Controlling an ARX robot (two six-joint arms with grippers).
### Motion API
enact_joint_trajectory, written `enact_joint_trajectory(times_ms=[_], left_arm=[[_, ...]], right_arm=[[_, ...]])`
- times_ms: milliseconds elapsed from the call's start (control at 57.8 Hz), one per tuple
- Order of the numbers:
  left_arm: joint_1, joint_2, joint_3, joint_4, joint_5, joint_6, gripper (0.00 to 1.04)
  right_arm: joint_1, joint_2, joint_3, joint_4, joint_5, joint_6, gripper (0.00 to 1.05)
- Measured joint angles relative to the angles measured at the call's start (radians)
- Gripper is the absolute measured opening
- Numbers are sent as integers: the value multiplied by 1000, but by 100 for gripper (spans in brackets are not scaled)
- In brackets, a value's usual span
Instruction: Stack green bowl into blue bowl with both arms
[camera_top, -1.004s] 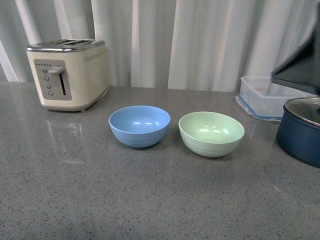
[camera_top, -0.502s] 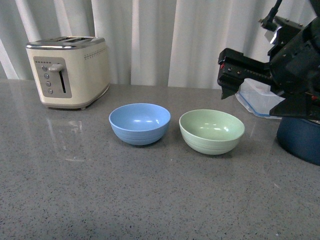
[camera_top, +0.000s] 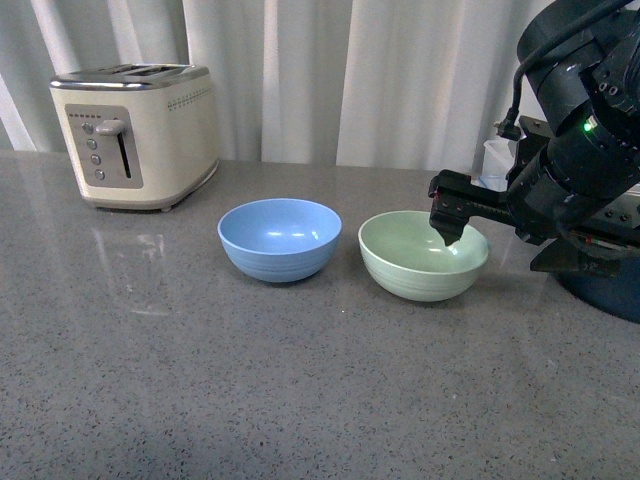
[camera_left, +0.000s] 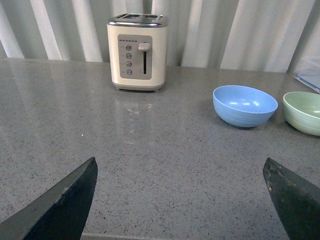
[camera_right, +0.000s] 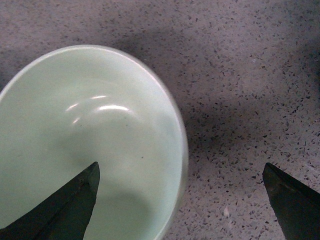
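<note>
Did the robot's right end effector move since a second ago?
Yes. The right end effector has come in from the right and dropped down. It now sits at the rim of the green bowl, which has stayed where it was.

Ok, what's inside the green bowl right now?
Nothing: the green bowl looks empty. The open right gripper straddles its rim, one finger over the inside, one outside. A small patch of the bottom beneath that finger is hidden.

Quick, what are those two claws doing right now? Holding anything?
Left claw: open, holding nothing.
Right claw: open, holding nothing, one finger over the inside of the green bowl, the other outside its rim.
</note>
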Motion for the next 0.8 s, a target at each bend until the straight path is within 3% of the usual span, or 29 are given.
enact_joint_trajectory(times_ms=[173,467,623,796], left_arm=[[0,0,0,0,0,0,98],[0,0,0,0,0,0,98],[0,0,0,0,0,0,98],[0,0,0,0,0,0,98]], right_arm=[[-12,43,43,-9,2,-3,94],[-14,138,130,-28,26,-24,32],[-14,144,137,-21,34,-27,7],[-13,122,137,-5,41,-43,2]])
